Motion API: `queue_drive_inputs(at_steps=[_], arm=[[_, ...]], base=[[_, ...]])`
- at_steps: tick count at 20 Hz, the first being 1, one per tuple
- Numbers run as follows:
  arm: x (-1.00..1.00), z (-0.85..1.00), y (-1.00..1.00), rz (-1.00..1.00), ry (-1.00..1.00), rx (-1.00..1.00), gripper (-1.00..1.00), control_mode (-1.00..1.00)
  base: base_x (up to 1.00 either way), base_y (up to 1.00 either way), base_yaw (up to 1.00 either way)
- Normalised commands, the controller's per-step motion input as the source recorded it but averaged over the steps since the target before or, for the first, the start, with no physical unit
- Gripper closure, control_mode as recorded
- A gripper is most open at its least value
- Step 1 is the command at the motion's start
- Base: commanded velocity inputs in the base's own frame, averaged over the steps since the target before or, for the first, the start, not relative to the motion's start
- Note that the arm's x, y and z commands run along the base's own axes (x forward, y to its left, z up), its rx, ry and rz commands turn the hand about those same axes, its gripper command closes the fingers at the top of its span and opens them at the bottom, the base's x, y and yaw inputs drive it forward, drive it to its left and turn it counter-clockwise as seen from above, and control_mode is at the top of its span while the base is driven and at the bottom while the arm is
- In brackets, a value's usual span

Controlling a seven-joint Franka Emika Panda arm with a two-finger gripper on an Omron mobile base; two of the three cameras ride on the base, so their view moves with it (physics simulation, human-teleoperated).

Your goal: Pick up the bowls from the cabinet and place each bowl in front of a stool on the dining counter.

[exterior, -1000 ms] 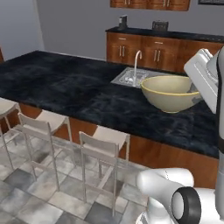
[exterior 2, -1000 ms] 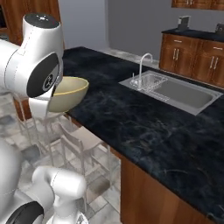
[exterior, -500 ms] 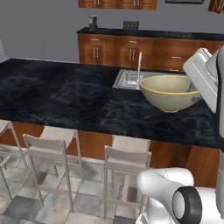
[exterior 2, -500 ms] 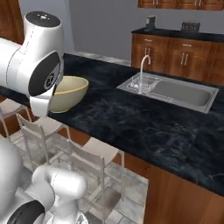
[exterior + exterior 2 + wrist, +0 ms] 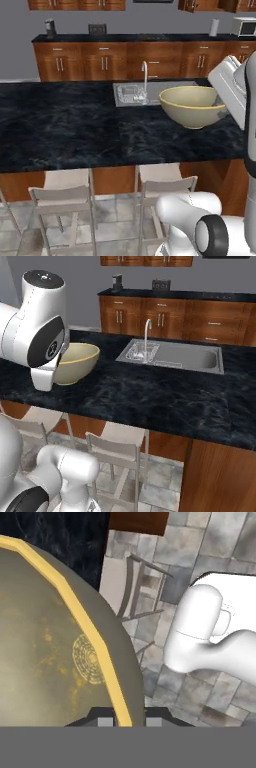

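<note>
A glossy cream-beige bowl hangs just above the black marble dining counter, toward its right part in the left base view. My gripper is shut on the bowl's right rim. From the right base view the bowl sits beside my hand, with the gripper at its near rim over the counter. The hand view looks into the bowl; its yellow rim runs between the fingertips of the gripper. Three stools stand at the counter's near side.
A steel sink with a tall faucet is set into the counter behind the bowl. Beyond it runs a wall counter of reddish wood drawers, with wall cabinets above. Tiled floor lies below the stools.
The whole picture has shifted, so the base has moved along the counter; I now face it more squarely. The bowl stays in my gripper in the same place relative to the arm.
</note>
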Motion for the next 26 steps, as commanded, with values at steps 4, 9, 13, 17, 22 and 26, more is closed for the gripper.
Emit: queue_drive_inputs(at_steps=[4, 9, 13, 17, 22, 26], arm=[[0.00, 0.00, 0.00, 0.00, 0.00, 0.00, 1.00, 1.00], [0.00, 0.00, 0.00, 0.00, 0.00, 0.00, 1.00, 1.00], [0.00, 0.00, 0.00, 0.00, 0.00, 0.00, 1.00, 1.00], [0.00, 0.00, 0.00, 0.00, 0.00, 0.00, 1.00, 1.00], [0.00, 0.00, 0.00, 0.00, 0.00, 0.00, 1.00, 1.00], [0.78, -0.87, -0.07, 0.00, 0.00, 0.00, 1.00, -1.00]], base=[[0.30, -0.10, -0.30], [0.14, -0.32, -0.17], [0.46, -0.09, -0.17], [0.62, -0.01, -0.13], [0.65, -0.01, -0.08], [0.00, 0.00, 0.00]])
